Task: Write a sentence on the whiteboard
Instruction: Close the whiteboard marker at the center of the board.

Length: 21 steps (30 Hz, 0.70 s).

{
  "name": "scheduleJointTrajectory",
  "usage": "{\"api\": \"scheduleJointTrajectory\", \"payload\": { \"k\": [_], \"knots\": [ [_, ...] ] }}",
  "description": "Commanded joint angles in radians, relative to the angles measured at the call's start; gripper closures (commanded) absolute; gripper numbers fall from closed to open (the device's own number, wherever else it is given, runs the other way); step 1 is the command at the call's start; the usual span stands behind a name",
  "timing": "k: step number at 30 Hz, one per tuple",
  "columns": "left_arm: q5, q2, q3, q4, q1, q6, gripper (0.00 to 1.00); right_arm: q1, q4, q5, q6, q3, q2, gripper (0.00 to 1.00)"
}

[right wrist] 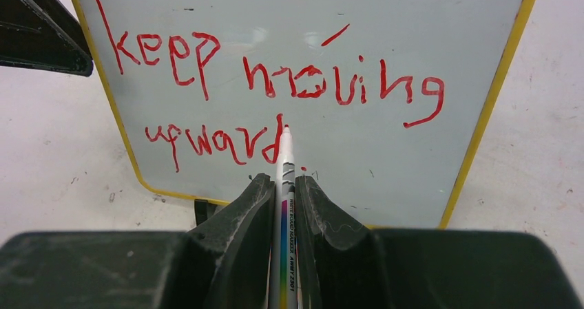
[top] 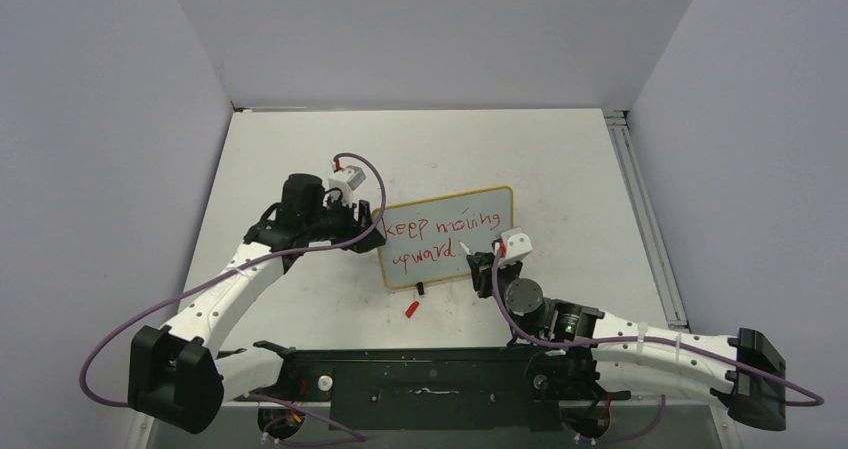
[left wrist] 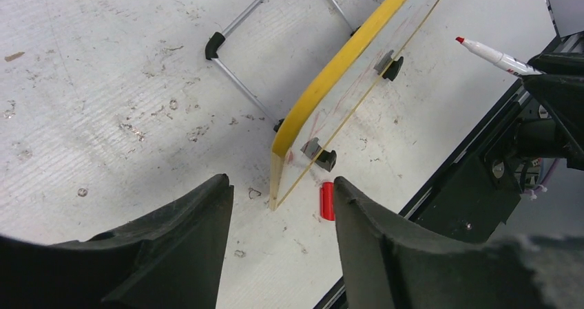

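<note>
The whiteboard [top: 450,237] stands tilted mid-table on black feet; its yellow frame also shows edge-on in the left wrist view [left wrist: 330,75]. The sentence [right wrist: 268,82], red, reads "keep moving upward" in two lines. My right gripper [right wrist: 284,185] is shut on a white marker [right wrist: 284,206] whose red tip is at the "d" of "upward"; whether it touches the board I cannot tell. My left gripper [left wrist: 279,199] is open and empty just left of the board's left edge. The marker also shows in the left wrist view [left wrist: 496,56].
A red marker cap [top: 411,309] lies on the table in front of the board, and also shows in the left wrist view [left wrist: 327,200]. A wire stand [left wrist: 237,71] props the board from behind. A black rail [top: 420,379] runs along the near edge.
</note>
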Motion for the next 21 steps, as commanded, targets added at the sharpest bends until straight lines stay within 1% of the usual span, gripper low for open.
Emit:
{"api": "scheduleJointTrajectory", "payload": {
  "k": [1, 4, 6, 9, 12, 15, 19, 21],
  "knots": [
    [-0.021, -0.05, -0.009, 0.01, -0.004, -0.009, 0.43, 0.009, -0.028, -0.018, -0.016, 0.068, -0.036, 0.95],
    [-0.052, -0.082, -0.018, -0.008, -0.004, -0.011, 0.34, 0.009, -0.071, -0.043, -0.018, 0.091, -0.063, 0.95],
    [-0.079, -0.124, -0.036, -0.016, -0.004, -0.012, 0.31, 0.009, -0.107, -0.064, -0.019, 0.114, -0.083, 0.95],
    [-0.132, -0.209, -0.072, -0.015, -0.007, -0.027, 0.29, 0.008, -0.17, -0.07, -0.016, 0.145, -0.106, 0.95],
    [-0.207, -0.277, -0.077, -0.059, -0.054, -0.032, 0.29, 0.008, -0.242, -0.078, -0.018, 0.175, -0.125, 0.95],
    [-0.338, -0.318, -0.065, -0.124, -0.164, -0.049, 0.29, 0.006, -0.299, -0.085, -0.026, 0.204, -0.137, 0.95],
    [-0.534, -0.354, -0.068, -0.158, -0.372, -0.149, 0.3, 0.006, -0.366, -0.076, -0.034, 0.24, -0.14, 0.95],
    [-0.603, -0.357, -0.075, -0.149, -0.472, -0.205, 0.3, 0.006, -0.382, -0.057, -0.028, 0.248, -0.146, 0.95]
  ]
}}
